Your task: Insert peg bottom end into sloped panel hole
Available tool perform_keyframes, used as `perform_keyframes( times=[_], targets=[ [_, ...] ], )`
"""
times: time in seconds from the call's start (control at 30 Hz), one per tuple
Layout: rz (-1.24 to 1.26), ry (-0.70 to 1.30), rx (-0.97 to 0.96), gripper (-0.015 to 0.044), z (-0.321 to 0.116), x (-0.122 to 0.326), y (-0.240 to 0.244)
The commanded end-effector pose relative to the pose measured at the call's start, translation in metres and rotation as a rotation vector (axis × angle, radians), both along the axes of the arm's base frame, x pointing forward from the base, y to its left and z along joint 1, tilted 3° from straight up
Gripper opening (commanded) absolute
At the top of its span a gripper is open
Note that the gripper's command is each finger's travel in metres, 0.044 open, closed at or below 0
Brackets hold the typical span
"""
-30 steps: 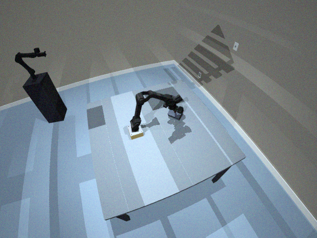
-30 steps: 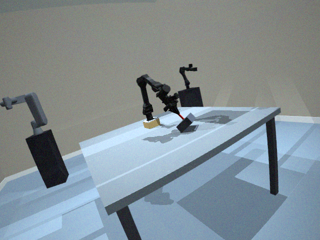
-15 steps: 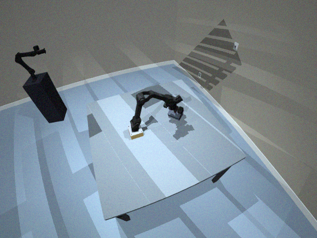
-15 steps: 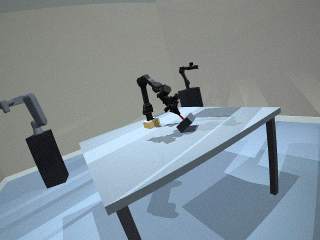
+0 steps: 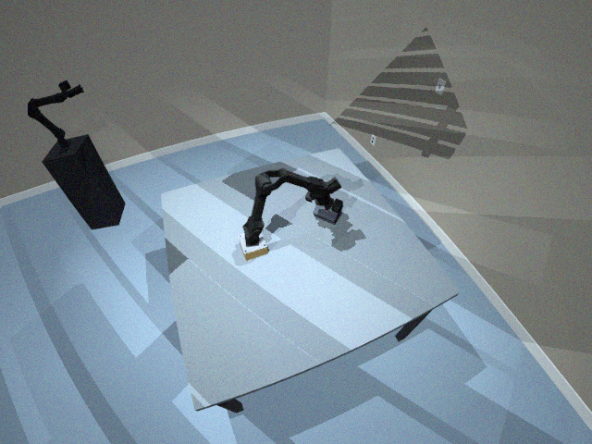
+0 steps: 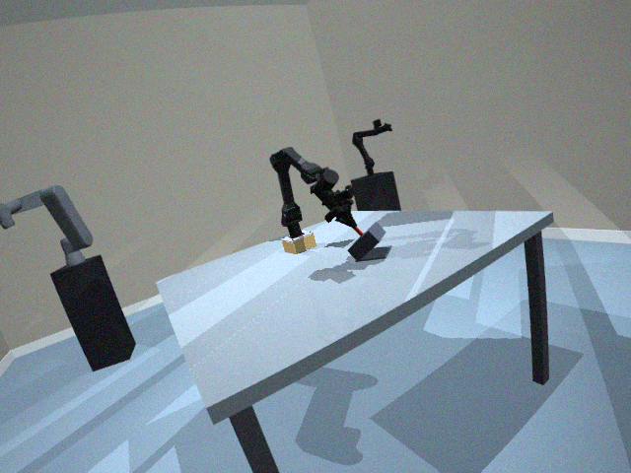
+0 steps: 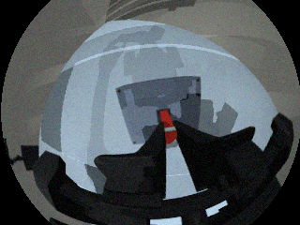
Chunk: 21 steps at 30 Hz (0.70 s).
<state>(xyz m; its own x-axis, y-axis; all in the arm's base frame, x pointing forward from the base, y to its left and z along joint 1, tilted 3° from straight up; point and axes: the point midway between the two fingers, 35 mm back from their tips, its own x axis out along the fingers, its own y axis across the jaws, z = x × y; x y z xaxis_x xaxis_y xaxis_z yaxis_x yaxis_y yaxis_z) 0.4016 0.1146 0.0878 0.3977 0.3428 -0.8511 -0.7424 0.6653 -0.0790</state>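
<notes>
A red peg [image 6: 358,231] [image 7: 165,117] with a pale band slants down from the gripper to the sloped panel. The dark grey panel [image 5: 326,215] [image 6: 364,246] [image 7: 141,110] stands on the table. My gripper [image 6: 354,225] [image 7: 168,124] is shut on the peg's upper part, a short way off the panel's face. In the wrist view the peg's far end is at the dark, square-looking hole [image 7: 158,112], with dark edges showing around it. How deep the end sits is hidden. In the top view the peg cannot be made out.
The arm's base stands on a tan block [image 5: 256,252] [image 6: 299,245] on the table [image 5: 229,325] [image 6: 264,325]. A second black arm on a dark pedestal [image 5: 86,183] [image 6: 377,191] and a grey arm on another pedestal [image 6: 94,315] stand off the table.
</notes>
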Motion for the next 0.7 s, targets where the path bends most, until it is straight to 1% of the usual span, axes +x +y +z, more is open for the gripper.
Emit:
perform_keyframes(
  times=[0.0,0.57,0.67],
  targets=[
    [-0.005,0.001,-0.003,0.0,-0.0024,0.0006,-0.0002],
    [0.0,-0.001,0.0,0.0,-0.0025,0.0002,0.0004],
    [0.0,-0.001,0.0,0.0079,-0.0025,0.0002,0.0004]
  ],
)
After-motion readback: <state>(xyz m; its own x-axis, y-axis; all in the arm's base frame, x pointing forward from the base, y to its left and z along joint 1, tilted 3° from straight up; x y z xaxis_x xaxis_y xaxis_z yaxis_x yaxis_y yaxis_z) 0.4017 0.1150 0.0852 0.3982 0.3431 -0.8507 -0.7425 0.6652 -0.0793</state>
